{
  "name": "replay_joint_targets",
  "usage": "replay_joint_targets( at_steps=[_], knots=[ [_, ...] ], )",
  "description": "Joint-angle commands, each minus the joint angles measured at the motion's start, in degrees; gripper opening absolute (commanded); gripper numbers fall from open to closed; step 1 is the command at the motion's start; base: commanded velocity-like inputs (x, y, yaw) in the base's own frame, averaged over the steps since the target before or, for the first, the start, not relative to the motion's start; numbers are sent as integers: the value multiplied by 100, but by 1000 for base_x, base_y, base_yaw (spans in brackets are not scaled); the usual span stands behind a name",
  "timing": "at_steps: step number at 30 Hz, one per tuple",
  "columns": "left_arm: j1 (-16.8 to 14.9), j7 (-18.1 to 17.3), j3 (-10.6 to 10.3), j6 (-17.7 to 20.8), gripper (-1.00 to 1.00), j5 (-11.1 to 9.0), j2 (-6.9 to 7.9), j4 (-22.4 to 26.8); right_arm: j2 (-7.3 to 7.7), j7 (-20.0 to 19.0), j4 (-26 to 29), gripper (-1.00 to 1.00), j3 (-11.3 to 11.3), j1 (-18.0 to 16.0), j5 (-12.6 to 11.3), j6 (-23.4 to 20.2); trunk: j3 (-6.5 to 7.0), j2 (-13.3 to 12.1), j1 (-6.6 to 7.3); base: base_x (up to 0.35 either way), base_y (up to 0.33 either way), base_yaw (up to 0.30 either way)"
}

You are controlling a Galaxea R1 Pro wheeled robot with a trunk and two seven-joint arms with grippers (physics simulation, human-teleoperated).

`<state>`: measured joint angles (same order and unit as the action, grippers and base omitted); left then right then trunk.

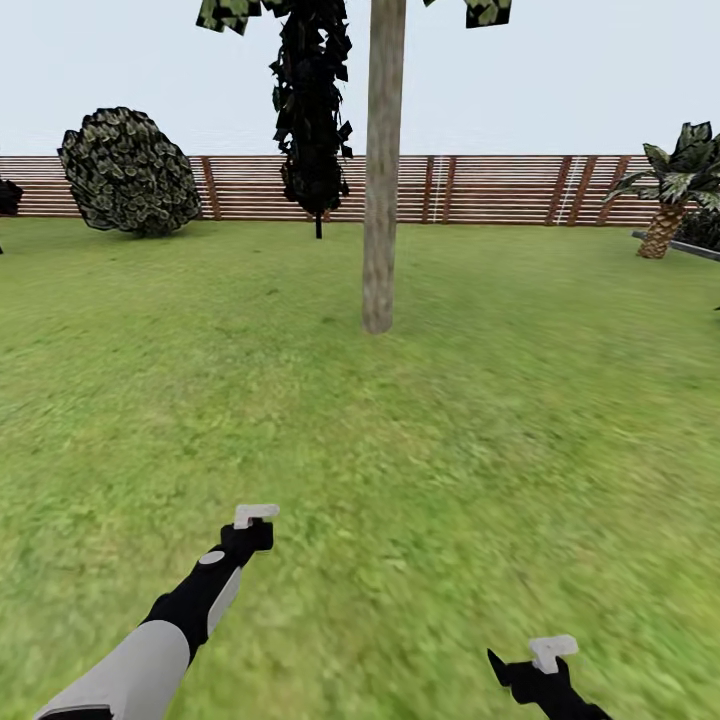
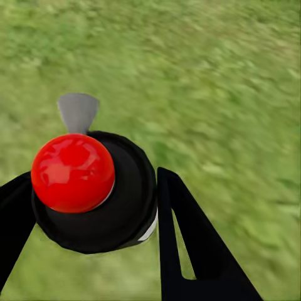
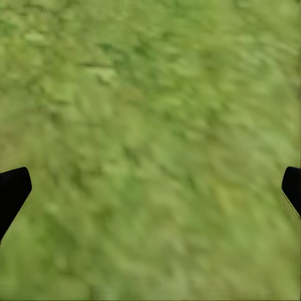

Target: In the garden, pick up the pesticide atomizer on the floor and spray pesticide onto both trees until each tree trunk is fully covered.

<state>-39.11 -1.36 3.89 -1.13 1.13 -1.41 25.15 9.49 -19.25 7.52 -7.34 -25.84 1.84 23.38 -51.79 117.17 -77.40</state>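
The pesticide atomizer [image 2: 94,188] is held tight in the left gripper [image 2: 88,207]. The right gripper [image 3: 150,188] is wide open, holding nothing. The tree trunk [image 1: 383,170], upper middle, could be missed if sprayed from this far.

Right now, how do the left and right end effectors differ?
The left end effector is shut on the pesticide atomizer, red top between its fingers; the right end effector is open with nothing but grass between its fingers. In the head view the left end effector is extended farther toward the tree trunk; the right end effector sits nearer the robot. Both hang over the lawn.
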Motion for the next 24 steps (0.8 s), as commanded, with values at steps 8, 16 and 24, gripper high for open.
replay_joint_targets(
  at_steps=[8, 16, 24],
  knots=[
    [1, 4, 0, -1, -100, 1, 0, -1, 0, 0, -1, 100, -2, 0, -1, 0, 0, 0, 0, 338, 0, -1],
    [1, 4, 2, -1, -100, 1, -19, -1, 0, 0, 1, 100, -2, 0, -1, 0, 0, 0, 0, 338, 0, -108],
    [1, 4, 1, -1, -100, 1, -41, -1, -2, 0, -4, 100, 4, 0, 1, 0, 0, 0, 0, 338, 0, -12]
  ],
)
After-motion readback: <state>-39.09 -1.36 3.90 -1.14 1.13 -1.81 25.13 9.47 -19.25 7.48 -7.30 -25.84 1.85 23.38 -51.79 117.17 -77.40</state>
